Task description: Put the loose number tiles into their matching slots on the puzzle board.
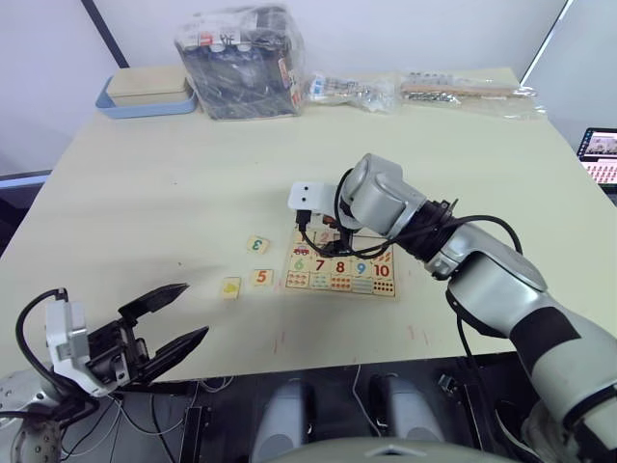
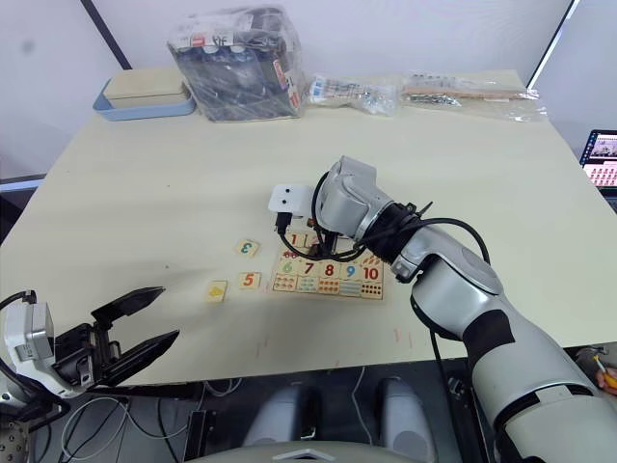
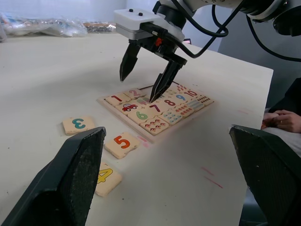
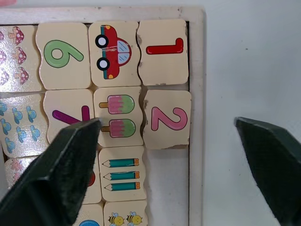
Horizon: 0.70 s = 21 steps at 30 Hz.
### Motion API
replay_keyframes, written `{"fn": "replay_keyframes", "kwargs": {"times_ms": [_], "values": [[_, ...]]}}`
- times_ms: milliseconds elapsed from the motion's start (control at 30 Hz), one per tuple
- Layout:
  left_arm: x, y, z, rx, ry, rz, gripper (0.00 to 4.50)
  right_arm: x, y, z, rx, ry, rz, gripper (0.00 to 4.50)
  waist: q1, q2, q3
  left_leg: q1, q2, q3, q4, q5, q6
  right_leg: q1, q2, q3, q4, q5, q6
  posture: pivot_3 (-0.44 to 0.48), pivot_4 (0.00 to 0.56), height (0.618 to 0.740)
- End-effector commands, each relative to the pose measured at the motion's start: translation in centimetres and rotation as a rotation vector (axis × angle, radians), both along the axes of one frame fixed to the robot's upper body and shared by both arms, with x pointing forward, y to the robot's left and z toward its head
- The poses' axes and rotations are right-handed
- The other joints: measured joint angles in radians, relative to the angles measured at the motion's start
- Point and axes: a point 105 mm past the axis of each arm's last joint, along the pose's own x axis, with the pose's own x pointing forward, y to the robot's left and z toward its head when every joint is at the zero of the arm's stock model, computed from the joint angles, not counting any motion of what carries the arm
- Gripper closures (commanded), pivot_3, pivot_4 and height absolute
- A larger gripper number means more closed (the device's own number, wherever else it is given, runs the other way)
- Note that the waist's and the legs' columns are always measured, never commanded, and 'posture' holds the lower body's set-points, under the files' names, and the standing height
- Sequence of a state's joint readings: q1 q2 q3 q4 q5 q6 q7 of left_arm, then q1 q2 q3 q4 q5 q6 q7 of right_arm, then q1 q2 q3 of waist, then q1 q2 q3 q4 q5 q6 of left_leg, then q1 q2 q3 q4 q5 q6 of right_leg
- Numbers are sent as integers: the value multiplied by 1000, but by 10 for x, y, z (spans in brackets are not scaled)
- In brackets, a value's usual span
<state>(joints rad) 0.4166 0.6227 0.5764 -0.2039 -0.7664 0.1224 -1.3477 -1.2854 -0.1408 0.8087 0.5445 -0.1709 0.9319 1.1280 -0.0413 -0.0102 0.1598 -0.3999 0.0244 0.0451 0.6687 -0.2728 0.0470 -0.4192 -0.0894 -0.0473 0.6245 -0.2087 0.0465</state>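
The puzzle board (image 1: 378,289) lies mid-table with coloured number and picture tiles in its grid. Tiles 1 (image 4: 162,47) and 2 (image 4: 167,118) sit in its top row, and the slot (image 4: 167,183) next to the 2 is bare. My right gripper (image 3: 139,86) hangs open just above the 2 with nothing between its fingers. Left of the board lie the loose number tiles: a green 3 (image 1: 257,244), a red 5 (image 1: 261,278) and a yellow 4 (image 3: 106,176). My left gripper (image 1: 193,311) is open and empty, low at the table's front left edge.
At the back of the table stand a blue-rimmed box (image 1: 145,94), a plastic bag of dark items (image 1: 241,63) and clear packets (image 1: 463,87). A screen (image 1: 600,154) shows at the far right. A person's hand (image 3: 282,120) rests beyond the table's right edge.
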Motion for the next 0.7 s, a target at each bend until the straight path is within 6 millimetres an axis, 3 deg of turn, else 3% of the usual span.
{"fn": "replay_keyframes", "kwargs": {"times_ms": [33, 133, 333, 433, 533, 700], "values": [[-1, -1, 1, 4, -11, -4, 0, 2, 2, 18, 52, -49, 29, 24, 0, 0, 0, 0, 0, 0, 0, 0, 0, 0, 0, 0, 0, 0, 0, 0, 150, 740], [-1, -1, 2, 3, -13, -3, 0, -2, 2, 24, 113, -39, 47, 24, 1, 0, 0, 0, 0, 0, 0, 0, 0, 0, 0, 0, 0, 0, 0, 0, 150, 740], [0, -1, 3, -4, -18, 5, 0, 2, -3, 50, 582, -131, 67, 24, 2, -3, -2, 0, 0, 0, 0, 0, 0, 1, 0, 0, -1, 0, 1, 0, 150, 740], [1, -1, 3, -6, -20, 4, 0, 6, -14, 45, 660, -164, 68, 24, 1, -4, -2, 0, 0, 0, 0, 0, 0, 1, 0, 0, 0, 0, 1, 0, 150, 740], [3, 0, 3, -6, -21, 4, 0, 1, -14, 47, 769, -47, 108, 24, 0, -4, -2, 0, 0, 1, 0, 0, 0, 2, 1, 1, 0, 0, 1, 0, 150, 740], [5, -1, 5, -4, -25, -2, 0, 13, -19, 39, 760, -52, 84, 24, 0, -4, -2, 1, 1, 1, 0, 0, 0, 2, 2, 1, 0, 0, 0, 0, 150, 740]]}}
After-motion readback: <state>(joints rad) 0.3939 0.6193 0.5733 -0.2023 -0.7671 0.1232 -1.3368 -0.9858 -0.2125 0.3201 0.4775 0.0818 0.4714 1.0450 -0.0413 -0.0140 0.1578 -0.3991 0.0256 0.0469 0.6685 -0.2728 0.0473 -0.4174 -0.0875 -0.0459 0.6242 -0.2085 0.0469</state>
